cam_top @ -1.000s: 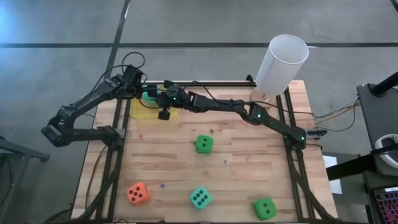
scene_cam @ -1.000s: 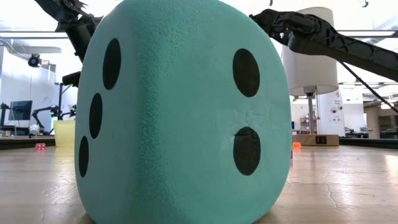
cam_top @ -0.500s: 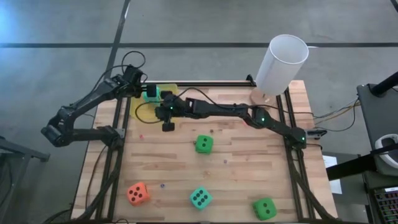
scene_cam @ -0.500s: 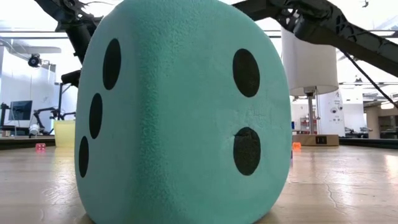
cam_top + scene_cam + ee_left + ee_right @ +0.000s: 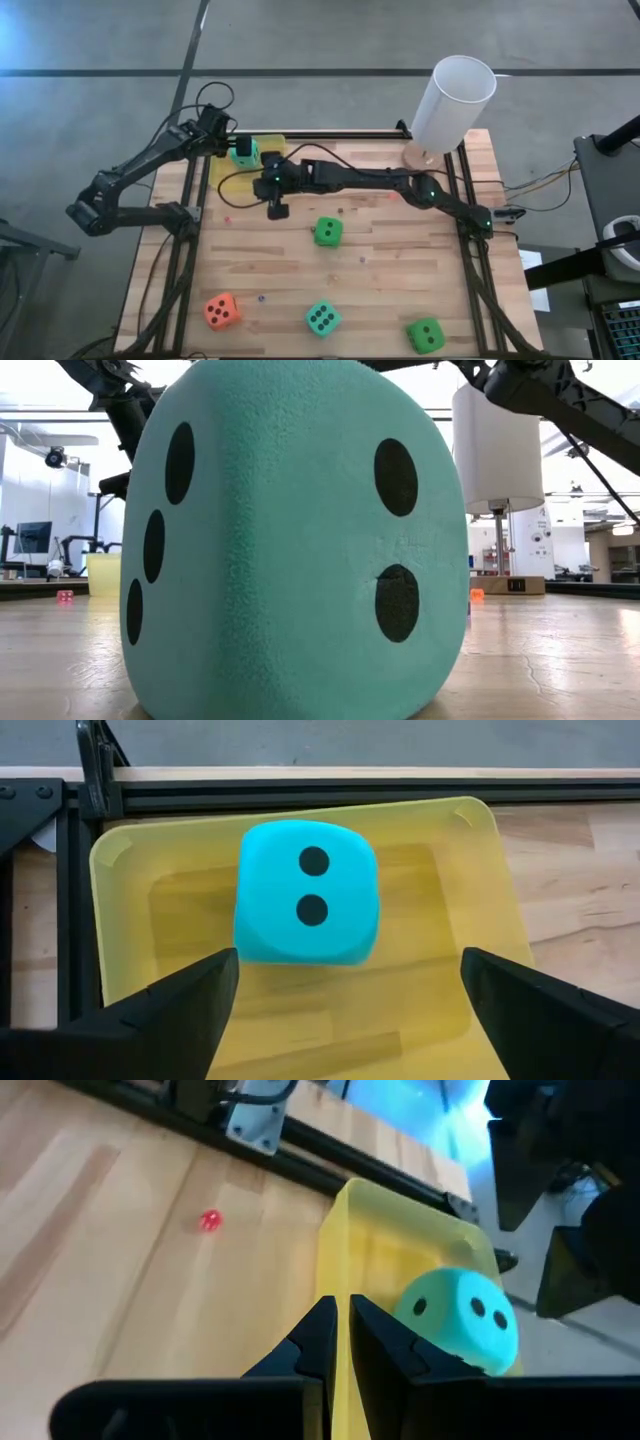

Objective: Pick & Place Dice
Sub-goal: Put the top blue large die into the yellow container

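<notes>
A teal die [image 5: 306, 892] rests on one face inside the translucent yellow tray [image 5: 470, 880] at the table's far left, its two-pip face up. My left gripper [image 5: 347, 965] hangs open above the tray [image 5: 262, 145], and the die [image 5: 245, 153] lies beyond its fingertips, untouched. My right gripper [image 5: 277, 208] is shut and hovers just on the near side of the tray, holding nothing; its wrist view shows the tray's wall [image 5: 345, 1250] and the die [image 5: 460, 1320] ahead. A green die [image 5: 326, 231], an orange-red die [image 5: 221, 311], a teal die [image 5: 322, 319] and another green die [image 5: 426, 335] sit on the wood.
A tall white cylinder [image 5: 452, 103] stands on a base at the far right corner. The near teal die [image 5: 300, 540] fills the low view. A tiny red piece [image 5: 209, 1220] lies on the wood near the tray. Black frame rails [image 5: 185, 250] border the table.
My right gripper has drawn back from the tray's near edge toward the table's near side and risen, its fingers tipping more level. The teal die stays in the tray.
</notes>
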